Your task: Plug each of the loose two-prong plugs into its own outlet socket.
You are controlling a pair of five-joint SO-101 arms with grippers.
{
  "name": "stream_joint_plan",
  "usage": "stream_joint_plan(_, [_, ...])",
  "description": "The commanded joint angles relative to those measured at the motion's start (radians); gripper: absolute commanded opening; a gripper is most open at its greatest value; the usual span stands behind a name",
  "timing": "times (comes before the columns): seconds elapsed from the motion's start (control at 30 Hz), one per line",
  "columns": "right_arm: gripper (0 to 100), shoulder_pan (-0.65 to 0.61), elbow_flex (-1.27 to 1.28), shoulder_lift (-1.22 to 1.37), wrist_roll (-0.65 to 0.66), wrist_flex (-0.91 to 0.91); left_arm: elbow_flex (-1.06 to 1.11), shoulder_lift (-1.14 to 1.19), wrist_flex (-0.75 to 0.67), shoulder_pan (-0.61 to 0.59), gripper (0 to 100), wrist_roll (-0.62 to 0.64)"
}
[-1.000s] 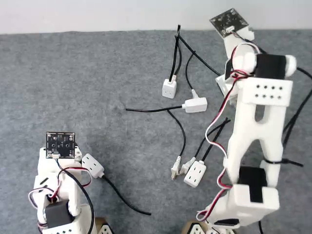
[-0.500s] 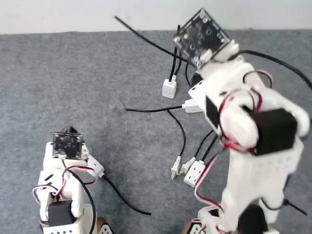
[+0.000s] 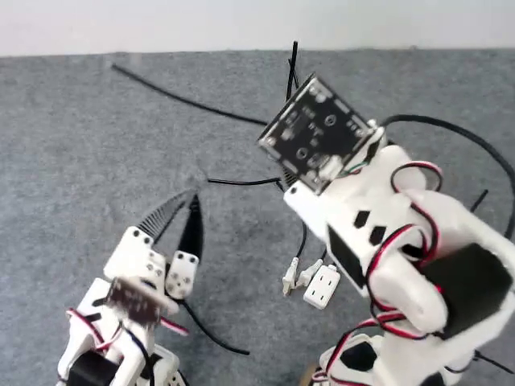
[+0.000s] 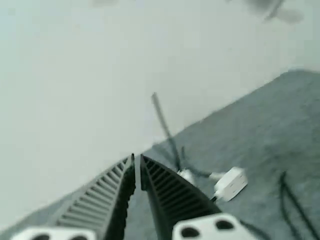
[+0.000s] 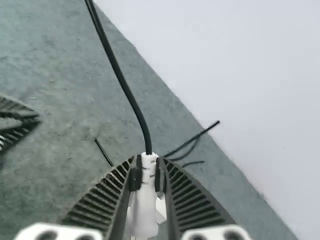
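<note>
Two arms stand over a grey mat, one at the lower left of the high view and one at the right.

The left gripper points toward the top of the frame from the lower left corner. Its ribbed fingers lie almost together, with only a thin slit between them and nothing inside. In its wrist view they aim at the far edge of the mat, where a white block lies at centre right, with a smaller white piece just beside it. Whether these are sockets or plugs cannot be told. A thin black lead rises from that spot against the pale wall.

The right gripper is clamped on a white plug, which stands upright between its two ribbed fingers. The plug's black cord leaves its top end and runs across the mat toward the upper left of the high view. There the arm's camera board covers the gripper itself.

A white socket block lies on the mat at the lower centre of the high view. A loose plug and a second plug lie just to its left, close together, with their leads running up behind the right arm. Another black lead curves along the mat beside the left arm's base.
</note>
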Motion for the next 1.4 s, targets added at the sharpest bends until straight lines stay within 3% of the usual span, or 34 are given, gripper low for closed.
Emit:
stream_joint_plan(0.0, [0.9,-0.088,-0.038,-0.013,-0.018,-0.008,-0.065,0.003,-0.084,0.149,1,-0.055])
stream_joint_plan(0.23, [0.9,-0.239,-0.038,0.015,-0.081,-0.010,-0.091,0.003,-0.130,0.244,1,-0.072])
stream_joint_plan(0.67, [0.9,-0.305,-0.038,0.013,-0.078,-0.002,-0.185,0.005,-0.101,0.479,1,-0.066])
stream_joint_plan(0.9, [0.9,-0.309,-0.040,0.007,-0.081,0.027,-0.143,0.005,-0.138,0.485,1,-0.068])
stream_joint_plan(1.13, [0.9,-0.423,-0.043,0.004,-0.078,0.044,-0.041,0.003,-0.203,0.483,1,-0.075])
stream_joint_plan(1.37, [0.9,-0.407,-0.002,-0.010,-0.080,0.047,-0.031,0.003,-0.207,0.482,1,-0.077])
